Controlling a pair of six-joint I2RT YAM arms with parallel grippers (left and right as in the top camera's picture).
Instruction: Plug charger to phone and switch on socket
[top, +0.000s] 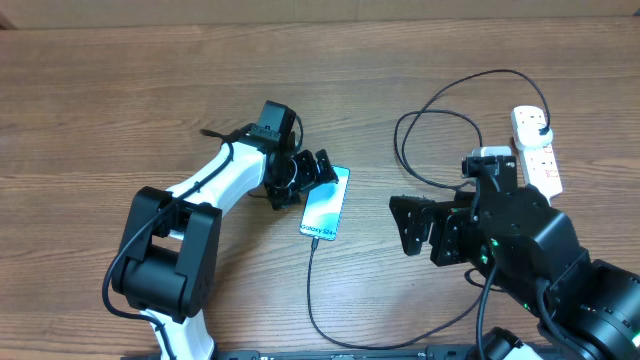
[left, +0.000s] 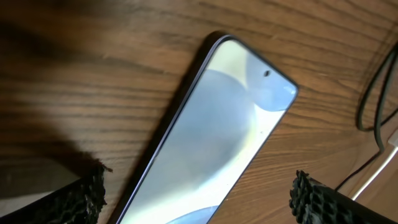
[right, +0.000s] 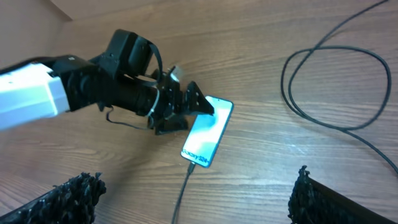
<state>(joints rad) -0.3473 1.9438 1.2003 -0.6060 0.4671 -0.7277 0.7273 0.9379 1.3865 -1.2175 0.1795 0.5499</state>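
The left gripper (top: 310, 178) is seen with its jaws apart, set on either side of the phone's far end. Nothing is clamped, though one fingertip lies just beside the phone's edge. The phone (top: 327, 203) lies flat on the table (top: 120, 100), screen up and lit, near the middle. Its long axis runs on a diagonal in the overhead view. The end with the camera hole points up and to the right, away from the robot's base, and the end with the small text points down and to the left.

The cable (top: 309, 290) meets that lower end and appears to be seated. From there it runs toward the near edge, then sweeps right and loops up to the plug (top: 541, 126). The right gripper (top: 408, 225) hangs wide open and empty, between the phone and the power strip (top: 540, 160), which lies near the right edge with the plug in its far outlet. Whether a switch is already on cannot be read.

Only the switching is judged to be left. If the left gripper is drawn off carelessly, the phone could be nudged and the connector pulled loose. If the right arm is swung toward the strip, the cable loops near it could be snagged, so the phone would be dragged. The light strip could also be pushed along instead of the switch being pressed, or the wrong switch could be struck.
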